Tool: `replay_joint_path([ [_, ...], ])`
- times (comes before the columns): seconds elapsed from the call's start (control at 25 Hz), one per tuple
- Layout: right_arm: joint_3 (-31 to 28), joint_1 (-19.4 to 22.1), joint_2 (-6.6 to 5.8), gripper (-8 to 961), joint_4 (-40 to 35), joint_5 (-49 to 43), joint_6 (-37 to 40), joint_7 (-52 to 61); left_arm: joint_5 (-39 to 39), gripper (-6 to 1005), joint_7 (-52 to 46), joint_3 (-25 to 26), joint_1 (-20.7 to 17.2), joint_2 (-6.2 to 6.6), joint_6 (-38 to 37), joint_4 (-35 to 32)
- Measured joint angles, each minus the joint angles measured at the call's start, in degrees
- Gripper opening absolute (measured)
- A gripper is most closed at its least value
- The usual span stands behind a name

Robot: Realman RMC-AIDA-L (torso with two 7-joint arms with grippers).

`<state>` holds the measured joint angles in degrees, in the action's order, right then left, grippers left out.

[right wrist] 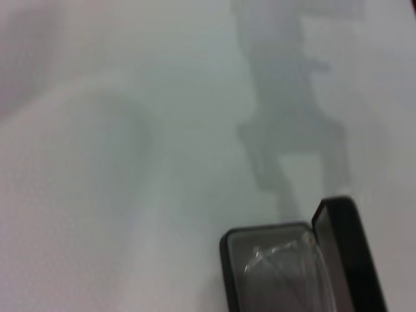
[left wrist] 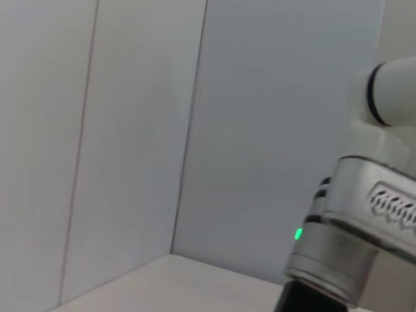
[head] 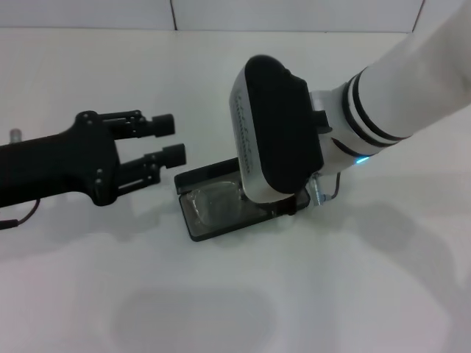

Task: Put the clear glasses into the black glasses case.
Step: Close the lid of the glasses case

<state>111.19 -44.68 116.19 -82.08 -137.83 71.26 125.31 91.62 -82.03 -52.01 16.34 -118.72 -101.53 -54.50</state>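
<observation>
- I found the white table (head: pixel 88 294) filling the head view.
- My right arm (head: pixel 412 95) entered from the upper right; its wrist housing hung over the case at frame centre. I could not see the right gripper itself.
- My left gripper (head: pixel 171 140) sat at centre left, jaws spread, holding nothing, just left of the case.
- The black glasses case (head: pixel 193 224) lay open at centre, lid (right wrist: pixel 344 247) raised.
- The clear glasses (head: pixel 213 200) were still held in my right gripper, just over the open case.
</observation>
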Motion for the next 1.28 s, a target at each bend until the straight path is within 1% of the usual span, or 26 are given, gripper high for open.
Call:
replay_joint_path([
  [0.2,-1.9,2.8,0.01,109,-4.2,1.4,-0.6,-0.2,-1.2,459,0.0,3.3,-0.5,-0.25,-0.5,0.0],
  [0.4,-4.1,5.9,-0.03,109,-6.7,5.3,-3.2,-1.4,-3.5,459,0.2,3.7,-1.7,-0.08,-0.5,0.0],
  [0.68,-7.7,12.9,-0.04,110,-6.8,14.8,-13.6,-4.5,-4.1,458,1.1,3.8,-2.8,-0.31,-0.5,0.0],
  [0.8,-11.0,15.5,-0.09,110,-5.4,20.6,-15.8,-6.5,-4.1,458,1.8,3.8,-2.9,-0.50,-0.5,0.4],
  [0.92,-15.4,17.5,-0.21,110,-2.0,30.3,-15.7,-10.3,-4.2,458,2.7,3.8,-2.9,-0.61,-0.5,1.1],
  [0.96,-17.6,18.1,-0.24,110,0.1,34.8,-15.0,-12.2,-4.3,458,3.1,3.8,-2.9,-0.67,-0.5,1.5],
  [1.04,-21.8,18.9,-0.30,109,4.6,42.2,-12.4,-16.0,-4.7,458,3.8,3.8,-2.7,-0.76,-0.5,2.1],
  [1.12,-26.6,19.4,-0.32,109,11.3,50.9,-7.5,-21.5,-4.9,458,4.4,3.6,-2.2,-0.79,-0.5,2.8],
  [1.16,-26.6,19.4,-0.32,109,11.3,50.9,-7.5,-21.5,-5.0,458,4.7,3.6,-1.6,-0.79,-0.5,3.5],
  [1.2,-33.0,19.4,-0.44,109,21.4,60.1,1.5,-29.8,-5.0,458,4.9,3.5,-1.0,-0.80,-0.4,4.1],
  [1.28,-36.0,19.3,-0.53,110,25.8,63.0,5.7,-33.4,-4.9,458,5.1,3.5,0.4,-0.79,-0.2,5.2],
])
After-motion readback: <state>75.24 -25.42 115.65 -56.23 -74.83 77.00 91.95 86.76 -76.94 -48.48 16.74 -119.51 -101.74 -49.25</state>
